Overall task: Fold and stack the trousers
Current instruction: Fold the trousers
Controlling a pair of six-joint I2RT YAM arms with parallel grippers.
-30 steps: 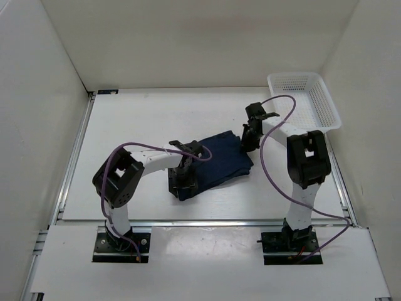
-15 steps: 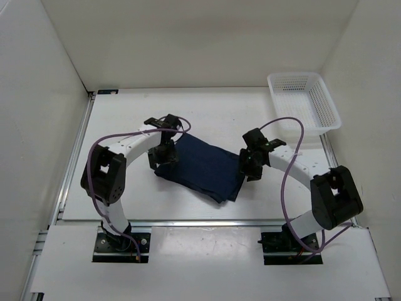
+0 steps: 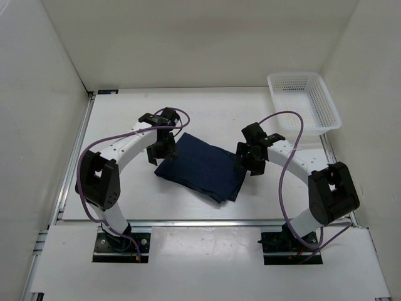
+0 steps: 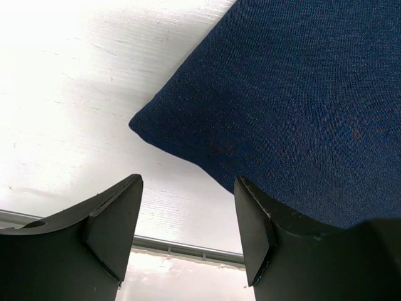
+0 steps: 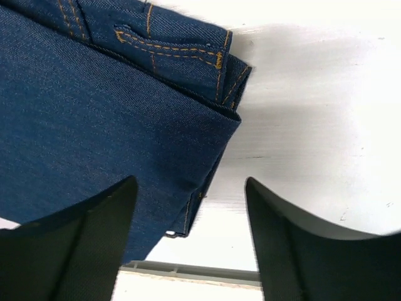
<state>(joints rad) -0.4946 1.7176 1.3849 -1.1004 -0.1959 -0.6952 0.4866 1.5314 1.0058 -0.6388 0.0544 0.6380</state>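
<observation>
The trousers (image 3: 202,168) lie folded into a flat dark-blue bundle on the tabletop (image 3: 207,113), directly between the two hands. The bundle's long axis runs roughly from one hand to the other, so each hand faces a short end and is about equally near. The left hand (image 3: 158,152) hangs over one corner with its fingers apart, one above cloth and the other above bare tabletop. The right hand (image 3: 250,160) is spread too, straddling the layered, tan-stitched edge and gripping nothing. A white basket (image 3: 304,100) sits beyond the right hand, so that arm is probably better placed to carry the bundle off.
</observation>
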